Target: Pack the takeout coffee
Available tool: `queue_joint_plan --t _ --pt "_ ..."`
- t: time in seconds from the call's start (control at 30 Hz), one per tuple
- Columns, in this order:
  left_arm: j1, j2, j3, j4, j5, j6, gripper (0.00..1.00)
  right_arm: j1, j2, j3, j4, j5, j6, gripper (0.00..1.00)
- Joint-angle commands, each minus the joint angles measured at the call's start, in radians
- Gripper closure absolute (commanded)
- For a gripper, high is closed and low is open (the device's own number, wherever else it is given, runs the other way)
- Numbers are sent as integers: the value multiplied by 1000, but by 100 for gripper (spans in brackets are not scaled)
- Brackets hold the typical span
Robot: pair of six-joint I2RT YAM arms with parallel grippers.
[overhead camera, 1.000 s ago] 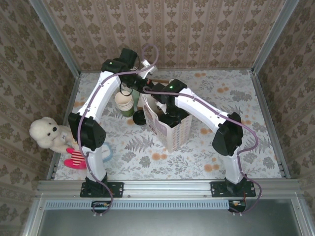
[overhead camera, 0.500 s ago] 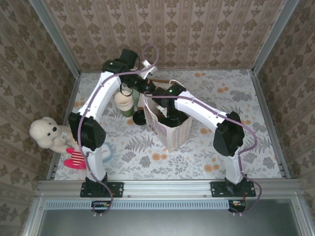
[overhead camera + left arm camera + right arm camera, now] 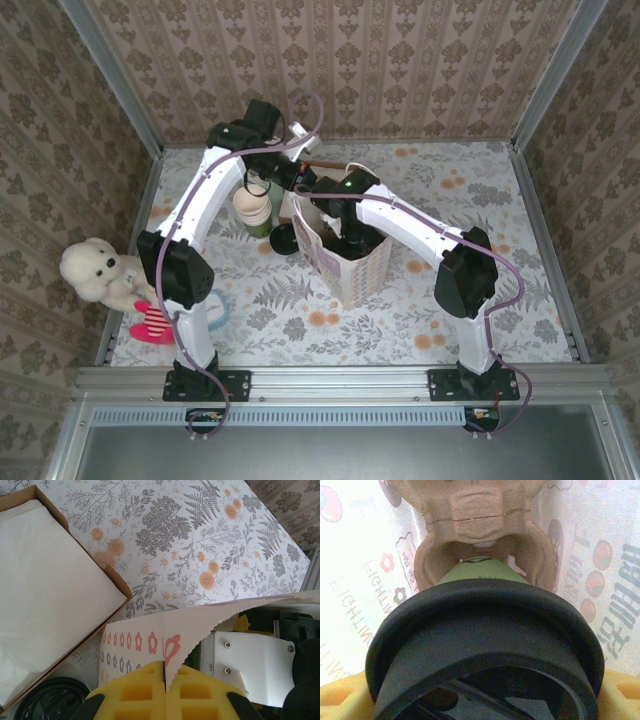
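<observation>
1. The left gripper [image 3: 164, 680] is clamped shut, its yellow foam fingers [image 3: 132, 692] pinching the zigzag top edge of a white paper bag printed with small red and purple flowers [image 3: 145, 640].
2. From above, we see that bag standing upright near the middle of the floral-patterned table [image 3: 520, 200], with the left arm at its far left rim and the right arm reaching down into its open top.
3. The right gripper [image 3: 480, 700] holds the takeout coffee [image 3: 485, 630], a small olive-green paper cup with a round black plastic lid. Its yellow pads [image 3: 340, 700] press against either side of the lid.
4. The takeout coffee is inside the bag, with printed paper walls on both sides. Its lower end points into a slot of a brown moulded-pulp carrier [image 3: 480, 510]. We cannot tell whether it is fully seated.
5. Just left of the bag lies a loose black plastic lid [image 3: 283, 240], and beside that stands a stack of lidless cream paper cups [image 3: 252, 208].
6. The left wrist camera shows a shallow brown cardboard box lined with white paper [image 3: 122, 587] on the table, beyond the bag's edge.
7. A cream plush teddy bear [image 3: 95, 272] sits at the table's left edge, well apart from the bag.
</observation>
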Motion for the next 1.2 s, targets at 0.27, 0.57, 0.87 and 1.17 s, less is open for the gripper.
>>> queue_joint_plan --t 0.27,0.57,0.87,1.17 --pt "-6 -27 7 -4 -7 17 100 -7 23 31 -58 25 31 37" --pt "-7 -19 10 -21 -53 17 100 -7 43 38 -45 12 31 38" --pt "-8 -16 12 -8 -21 8 100 -7 35 28 -19 16 21 38" --pt "-7 -14 17 5 -20 -2 100 -7 6 13 27 38 21 39"
